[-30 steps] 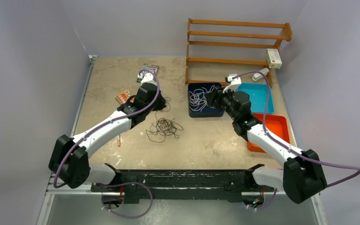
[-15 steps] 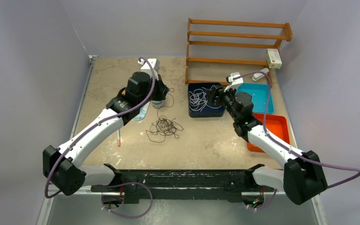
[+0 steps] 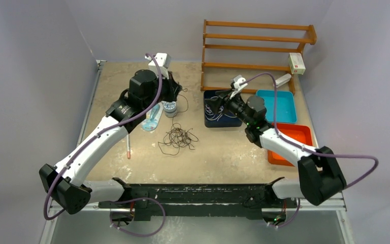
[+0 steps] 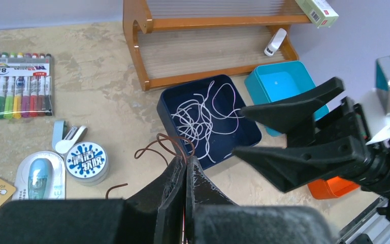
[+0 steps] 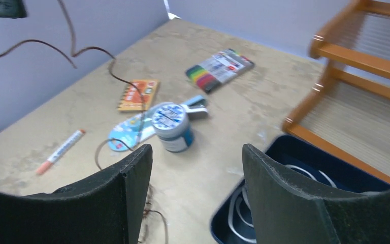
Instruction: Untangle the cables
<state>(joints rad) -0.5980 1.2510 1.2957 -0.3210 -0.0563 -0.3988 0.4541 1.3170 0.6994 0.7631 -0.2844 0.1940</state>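
Observation:
A tangle of dark brown cables (image 3: 177,137) lies mid-table. One brown strand (image 4: 157,147) rises from it, and my left gripper (image 4: 187,160) is shut on that strand, lifted above the table (image 3: 179,93). In the right wrist view the same strand (image 5: 112,68) hangs in curls at the upper left. White cables (image 4: 205,117) lie loose in the navy tray (image 3: 223,123). My right gripper (image 5: 195,152) stands open and empty over the tray's left edge (image 3: 214,105), pointing toward the left gripper, with white cables (image 5: 238,213) below it.
A wooden rack (image 3: 256,51) stands behind the navy tray. Teal (image 3: 279,104) and orange (image 3: 292,140) trays sit to its right. A round tin (image 3: 170,108), marker set (image 4: 18,84), correction tape (image 4: 38,173) and a pen (image 3: 128,151) lie on the left.
My left arm has risen with the brown strand, pulling it up from the tangle. My right gripper has swung left over the navy tray's edge and opened wider.

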